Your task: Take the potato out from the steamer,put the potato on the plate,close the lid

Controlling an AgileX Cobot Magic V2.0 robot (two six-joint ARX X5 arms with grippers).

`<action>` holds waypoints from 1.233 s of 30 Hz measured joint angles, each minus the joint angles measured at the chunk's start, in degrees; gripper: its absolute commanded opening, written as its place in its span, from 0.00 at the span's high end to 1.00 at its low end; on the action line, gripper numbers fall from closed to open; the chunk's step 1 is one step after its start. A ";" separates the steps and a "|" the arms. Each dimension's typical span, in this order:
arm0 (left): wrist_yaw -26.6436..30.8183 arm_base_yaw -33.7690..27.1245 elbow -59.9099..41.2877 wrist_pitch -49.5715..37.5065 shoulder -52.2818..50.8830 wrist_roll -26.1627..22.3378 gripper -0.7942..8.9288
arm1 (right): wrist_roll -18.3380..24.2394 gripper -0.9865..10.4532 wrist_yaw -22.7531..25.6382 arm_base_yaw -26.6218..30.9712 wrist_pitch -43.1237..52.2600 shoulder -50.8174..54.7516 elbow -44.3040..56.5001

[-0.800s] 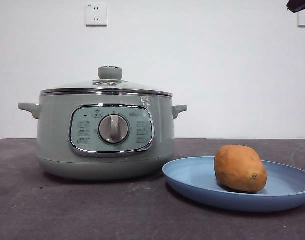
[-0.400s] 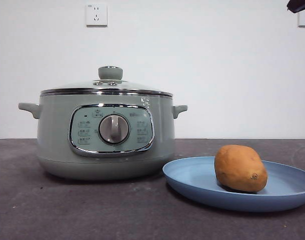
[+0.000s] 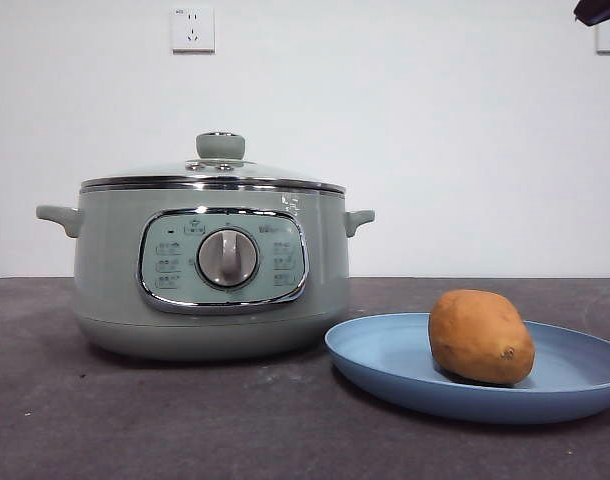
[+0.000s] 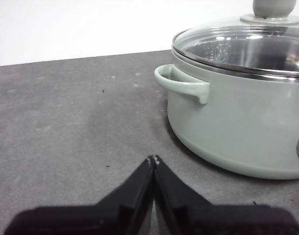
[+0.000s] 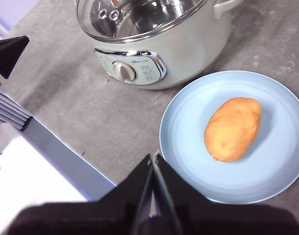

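The sage-green steamer (image 3: pixel 210 270) stands on the dark table with its glass lid (image 3: pixel 215 172) seated on the rim. To its right, the tan-orange potato (image 3: pixel 480 336) lies on the light-blue plate (image 3: pixel 385 360). The left wrist view shows my left gripper (image 4: pixel 153 159) shut and empty, low over the table beside the steamer (image 4: pixel 237 117) and its side handle (image 4: pixel 181 84). My right gripper (image 5: pixel 153 156) is shut and empty, high above the plate's (image 5: pixel 188 147) near edge, with the potato (image 5: pixel 233 128) and steamer (image 5: pixel 154 44) beyond it.
A black arm tip (image 3: pixel 597 10) shows at the top right corner in the front view. A wall with two sockets (image 3: pixel 192 28) stands behind the table. In the right wrist view a pale frame and equipment (image 5: pixel 37 161) lie along the table's edge.
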State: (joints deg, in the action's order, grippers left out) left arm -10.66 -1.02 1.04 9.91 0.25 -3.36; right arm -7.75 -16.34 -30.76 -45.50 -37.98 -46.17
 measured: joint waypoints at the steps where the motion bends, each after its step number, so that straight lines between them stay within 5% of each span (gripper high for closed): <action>1: 0.00 0.00 0.00 0.00 0.00 0.00 0.92 | 0.00 0.91 0.00 0.00 0.00 0.00 0.00; 18: 0.00 0.00 0.00 0.00 0.00 0.00 0.92 | 1.22 0.91 1.14 0.90 0.00 0.70 0.00; 27: 0.00 0.00 0.00 0.00 0.00 0.00 0.92 | 3.98 0.91 2.84 16.13 8.90 11.28 2.25; 37: 0.00 0.00 0.00 0.00 0.00 0.00 0.92 | 6.25 0.91 4.15 25.77 31.36 28.26 24.44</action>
State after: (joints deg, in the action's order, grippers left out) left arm -10.66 -1.02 1.04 9.91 0.25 -3.36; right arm -1.50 -12.19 -4.99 -14.13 -9.72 -21.74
